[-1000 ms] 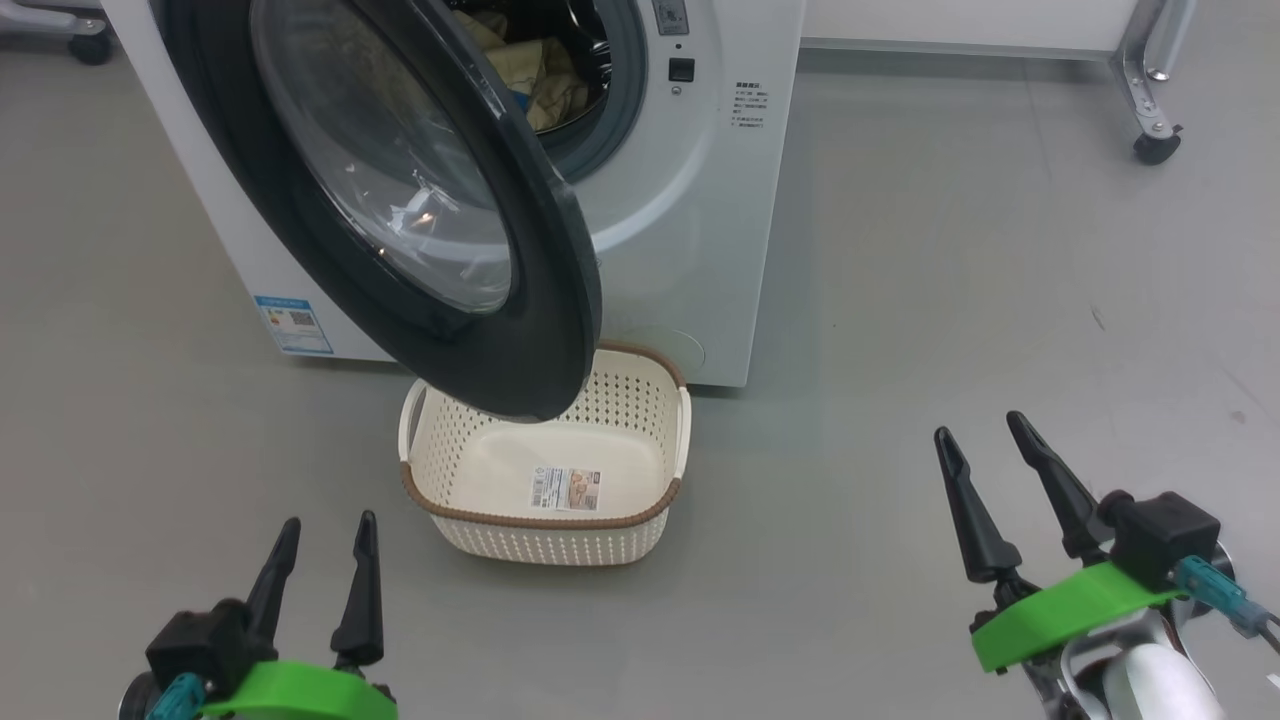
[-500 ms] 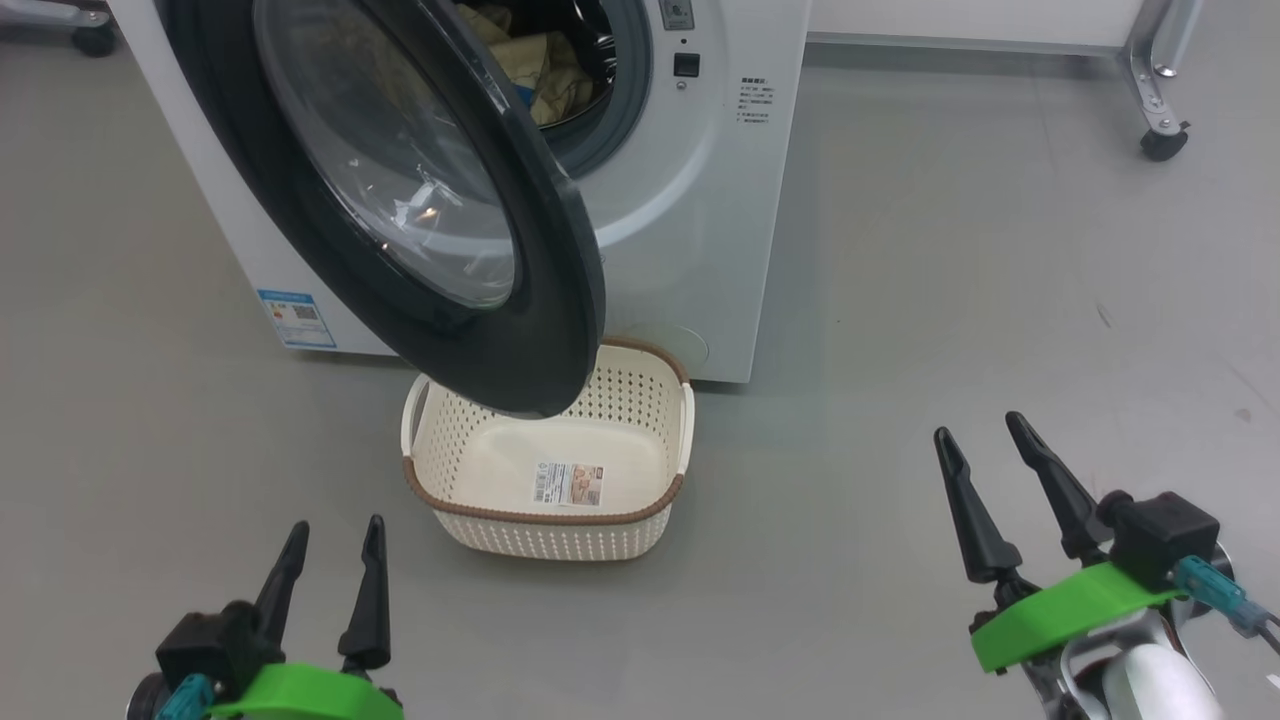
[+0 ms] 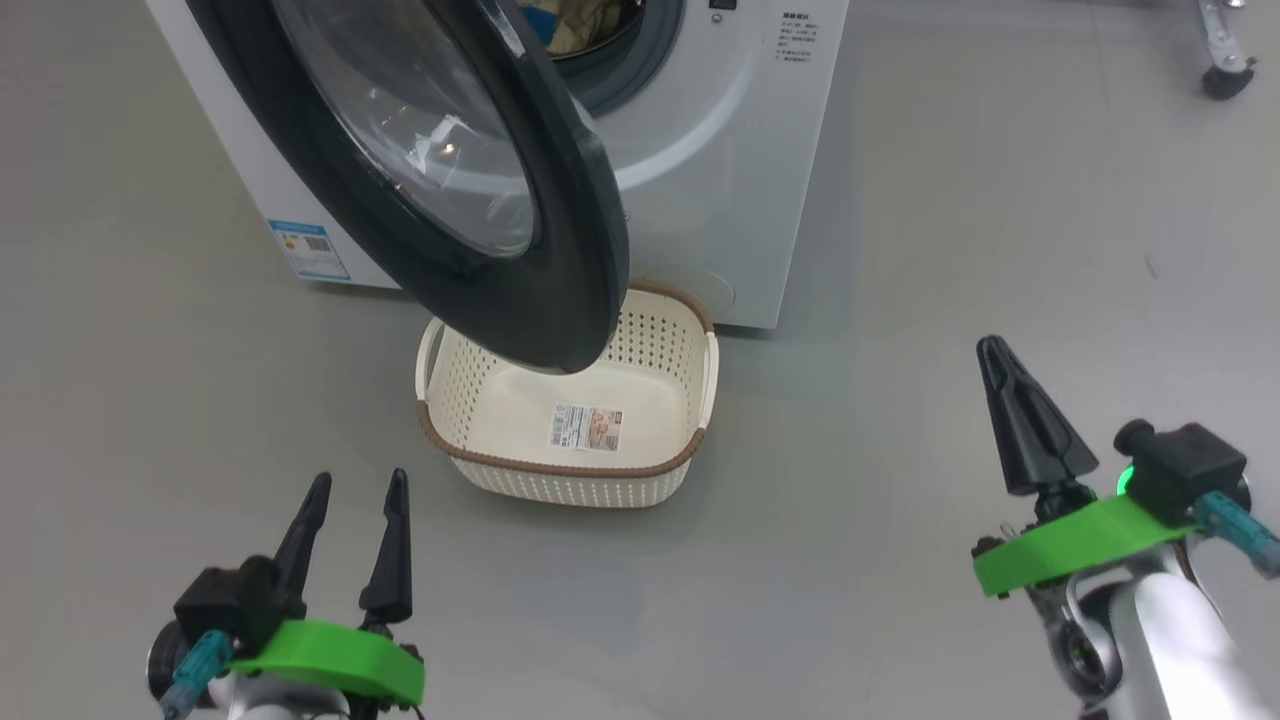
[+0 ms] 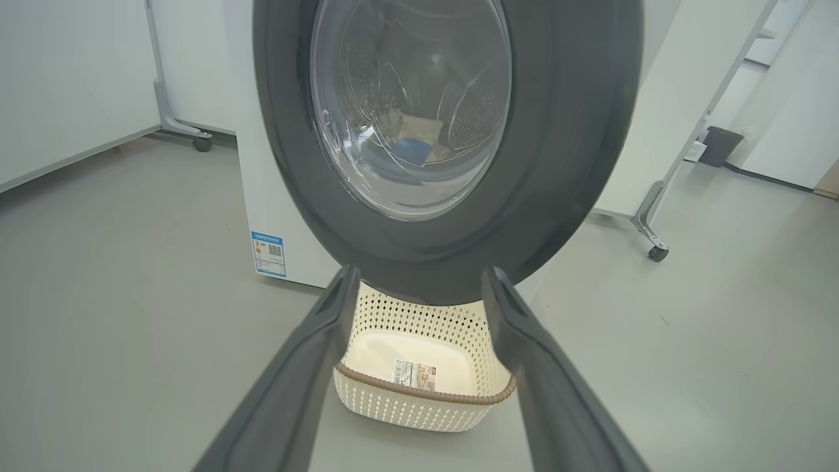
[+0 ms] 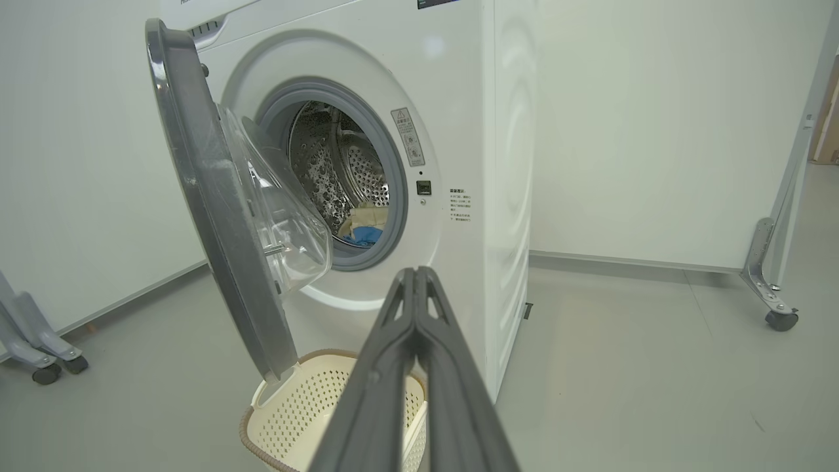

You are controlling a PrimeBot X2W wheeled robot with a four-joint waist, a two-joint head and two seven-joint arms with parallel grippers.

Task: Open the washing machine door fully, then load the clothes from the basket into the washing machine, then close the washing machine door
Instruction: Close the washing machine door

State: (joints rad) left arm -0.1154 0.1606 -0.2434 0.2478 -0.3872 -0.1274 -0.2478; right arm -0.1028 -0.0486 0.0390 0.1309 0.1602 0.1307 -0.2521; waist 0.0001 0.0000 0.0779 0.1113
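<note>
The left gripper (image 4: 419, 272) spreads its 2 long dark fingers wide apart. Between them stands a cream perforated plastic basket (image 4: 419, 403) with 1 label sticker (image 4: 415, 372) inside, below the round black-rimmed glass door (image 4: 446, 131). Pale yellow and blue clothes (image 4: 411, 137) show through the glass.

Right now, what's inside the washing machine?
Pale yellow clothes and a blue cloth lie low in the drum. The door covers part of the drum, so anything more there is hidden.
</note>
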